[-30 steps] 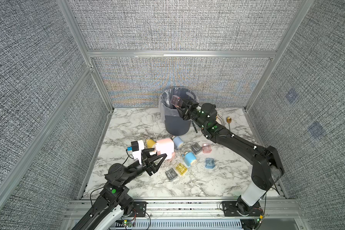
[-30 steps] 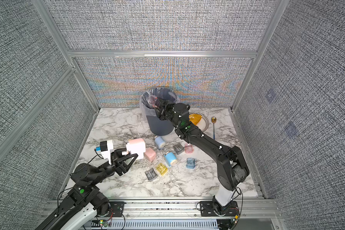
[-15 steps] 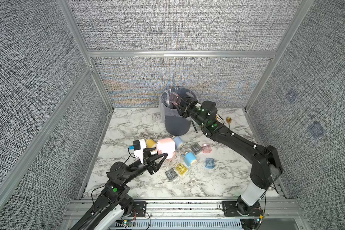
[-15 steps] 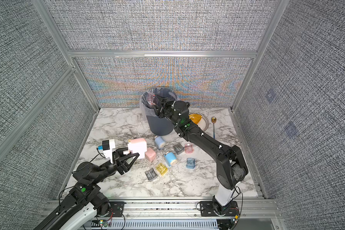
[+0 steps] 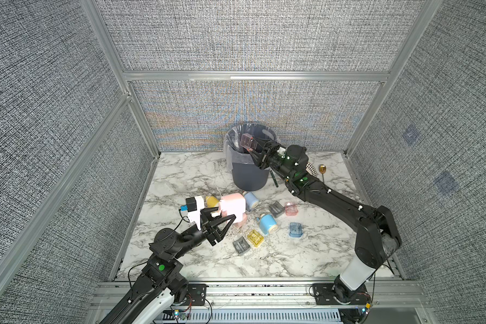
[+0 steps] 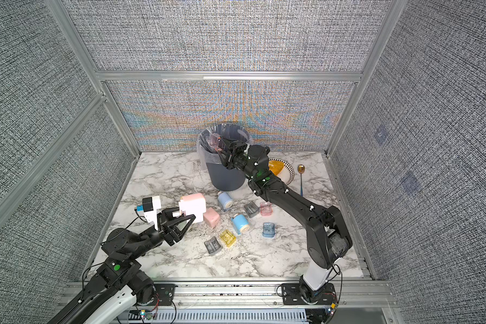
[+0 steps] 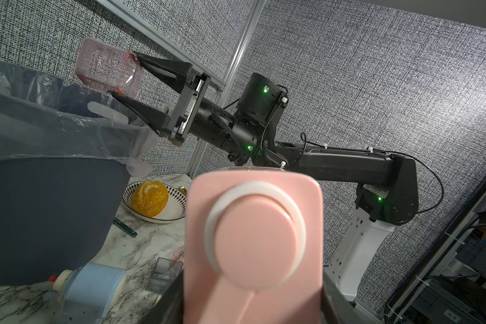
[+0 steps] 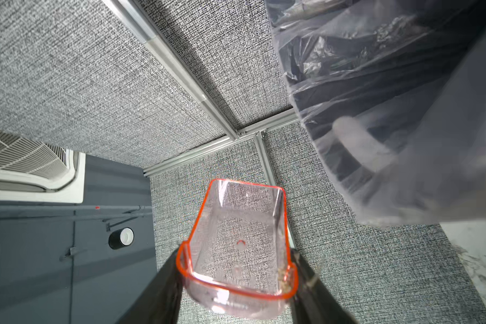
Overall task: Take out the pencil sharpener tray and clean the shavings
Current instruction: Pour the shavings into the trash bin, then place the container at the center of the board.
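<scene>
In both top views, the tray [image 5: 247,141] [image 6: 216,140] is clamped by the right gripper [image 5: 250,146] above the lined bin [image 5: 247,179]. The pink sharpener [image 5: 232,206] is grasped by the left gripper [image 5: 222,220], and shavings [image 5: 237,228] are scattered nearby on the marble table [image 5: 180,174]. In the left wrist view the tray [image 7: 107,68] is seen tilted over the bin's rim, and in the right wrist view a few shavings [image 8: 284,283] are seen stuck inside it.

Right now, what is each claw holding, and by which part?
Right claw pinches the clear pink tray by the two sides of its rounded end. Left claw grips the pink sharpener near its crank handle.
</scene>
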Motion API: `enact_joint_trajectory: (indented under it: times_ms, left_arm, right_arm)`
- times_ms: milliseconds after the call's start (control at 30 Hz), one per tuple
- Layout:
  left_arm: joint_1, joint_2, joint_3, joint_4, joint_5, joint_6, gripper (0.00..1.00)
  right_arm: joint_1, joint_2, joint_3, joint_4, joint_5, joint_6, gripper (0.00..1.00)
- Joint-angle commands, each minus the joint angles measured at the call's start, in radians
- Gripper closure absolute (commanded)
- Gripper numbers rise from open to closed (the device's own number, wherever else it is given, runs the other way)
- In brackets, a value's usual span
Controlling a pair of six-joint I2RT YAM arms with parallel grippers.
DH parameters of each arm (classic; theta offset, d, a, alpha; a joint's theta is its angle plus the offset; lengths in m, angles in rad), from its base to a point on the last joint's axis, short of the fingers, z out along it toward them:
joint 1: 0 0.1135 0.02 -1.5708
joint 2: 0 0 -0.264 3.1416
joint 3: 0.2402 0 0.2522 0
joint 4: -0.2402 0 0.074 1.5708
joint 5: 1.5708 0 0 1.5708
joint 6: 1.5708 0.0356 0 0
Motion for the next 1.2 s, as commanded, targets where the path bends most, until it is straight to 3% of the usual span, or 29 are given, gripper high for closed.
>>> enact_joint_trajectory:
  times_ms: [0,333,567,833,933,1167]
  left_arm:
    - [0.002,-0.004,0.011,0.011,-0.01,0.021,1.0]
    - [0.001,-0.019,-0.001,0.055,0.046,-0.016,1.0]
    - [0.001,-0.078,-0.027,0.014,0.044,-0.034,1.0]
    - [0.001,-0.141,-0.092,0.003,0.015,-0.065,1.0]
    - [0.001,-0.157,-0.11,-0.016,-0.001,-0.065,1.0]
    - [0.001,-0.156,-0.128,-0.068,-0.041,-0.054,1.0]
  right_arm:
    - [-0.011,-0.019,0.046,0.004,-0.064,-0.209,0.63]
    - [-0.012,-0.159,-0.051,-0.026,-0.239,-0.746,0.63]
    - [0.049,-0.364,-0.203,-0.288,-0.141,-1.254,0.63]
    - [0.134,-0.571,-0.537,-0.347,-0.081,-1.524,0.63]
    - [0.192,-0.619,-0.636,-0.387,-0.005,-1.602,0.63]
    - [0.303,-0.736,-0.779,-0.527,0.164,-1.67,0.64]
